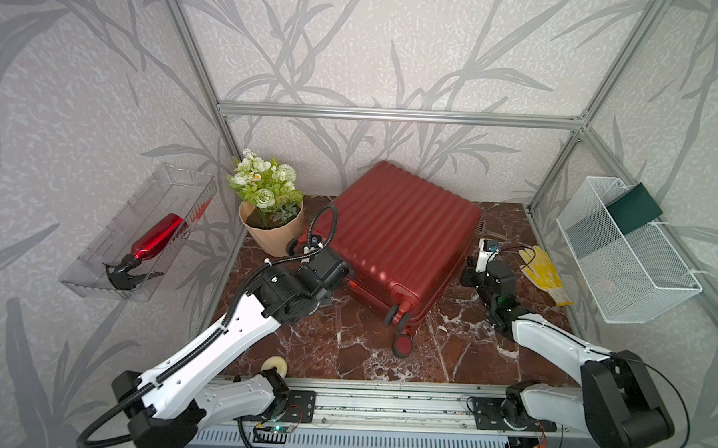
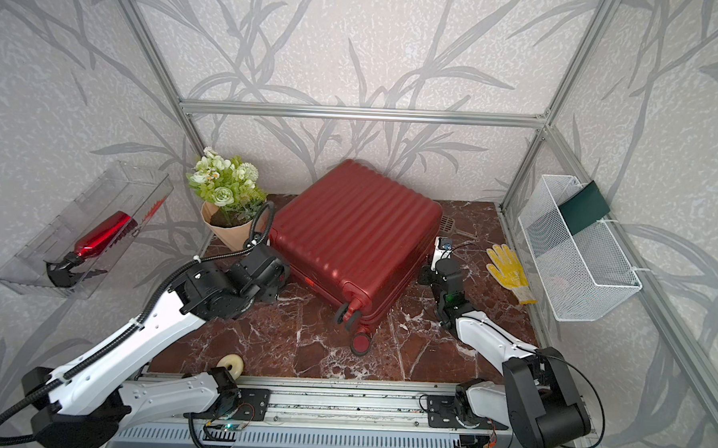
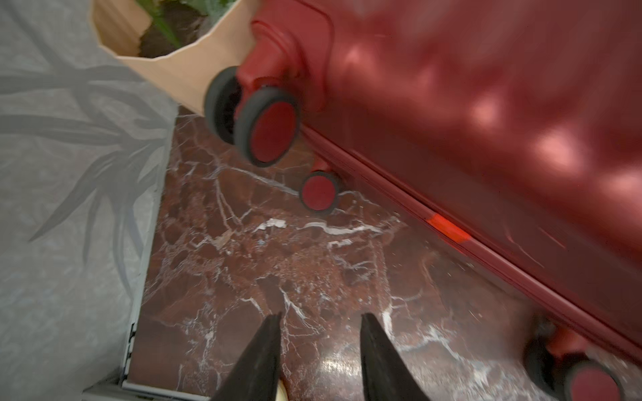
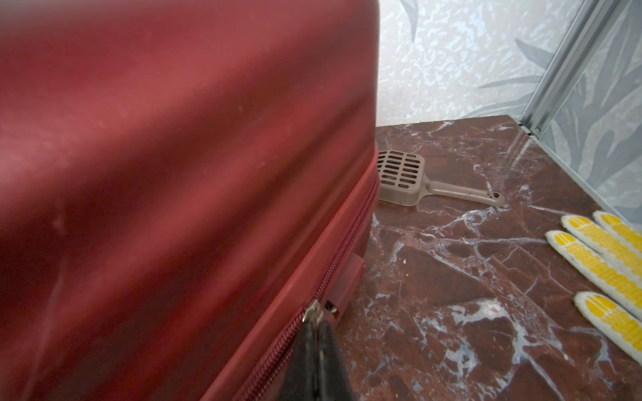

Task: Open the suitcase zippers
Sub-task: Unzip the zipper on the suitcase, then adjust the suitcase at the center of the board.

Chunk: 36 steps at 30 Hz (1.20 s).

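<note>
The red ribbed suitcase [image 1: 398, 235] [image 2: 353, 229] lies flat on the marble floor, its wheels toward the front. In the right wrist view its red zip track [image 4: 342, 243] runs along the seam, and my right gripper [image 4: 318, 324] is shut on the small silver zipper pull [image 4: 314, 310] at the case's right side. My left gripper [image 3: 321, 317] hangs open over bare marble beside the case's left side, with nothing between its fingers. An orange-red tab [image 3: 448, 229] sits on the seam ahead of it, apart from the fingers. A double wheel [image 3: 267, 126] is close by.
A paper flower pot [image 1: 272, 225] stands against the case's back left corner. A yellow glove [image 1: 544, 272] and a brown slotted scoop [image 4: 403, 175] lie to the right. A tape roll [image 1: 274, 365] lies front left. A clear bin with a red spray bottle [image 1: 157, 237] and a wire basket [image 1: 622, 253] hang on the side walls.
</note>
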Available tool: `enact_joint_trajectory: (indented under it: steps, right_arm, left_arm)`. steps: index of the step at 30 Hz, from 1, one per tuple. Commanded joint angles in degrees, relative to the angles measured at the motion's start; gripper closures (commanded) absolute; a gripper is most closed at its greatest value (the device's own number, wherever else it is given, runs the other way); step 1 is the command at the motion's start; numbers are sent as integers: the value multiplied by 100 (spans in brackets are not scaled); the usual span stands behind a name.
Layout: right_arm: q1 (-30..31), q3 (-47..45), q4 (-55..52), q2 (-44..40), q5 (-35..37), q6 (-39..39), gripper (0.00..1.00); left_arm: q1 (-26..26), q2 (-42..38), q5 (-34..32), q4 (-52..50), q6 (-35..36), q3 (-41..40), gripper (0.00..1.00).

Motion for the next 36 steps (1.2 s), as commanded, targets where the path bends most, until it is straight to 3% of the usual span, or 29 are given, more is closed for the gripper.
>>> enact_joint_trajectory:
  steps: [1,10,16,23,26,28,30,33,36]
  right_arm:
    - [-41,-216,-33,-932,188,123,100]
    - [684,-569,-1969,-3155,558,159,100]
    - [1634,-662,-3492,-4608,979,466,100]
    - [3212,-707,-3827,-4575,1675,668,100]
    - [3590,-663,-3701,-4303,2018,560,100]
    - [3605,-532,-3794,-4222,2079,498,100]
    - [3609,-439,-3842,-4151,2113,467,100]
    - [3612,-300,-3967,-3936,1990,392,100]
    - [3612,-211,-4139,-3825,1885,444,100]
  left_arm:
    - [214,677,-552,-141,-500,95,62]
    - [703,2186,-769,880,231,906,68]
    - [1155,3316,-205,1415,714,1814,75]
    - [1321,4830,244,1338,1132,3976,79]
    - [1285,5246,520,779,1347,5196,79]
    - [1131,5192,477,499,1472,5572,79]
    - [843,4797,252,514,1727,5420,78]
    - [264,3961,161,575,2071,4779,76]
    - [-340,2977,730,626,2152,3850,81]
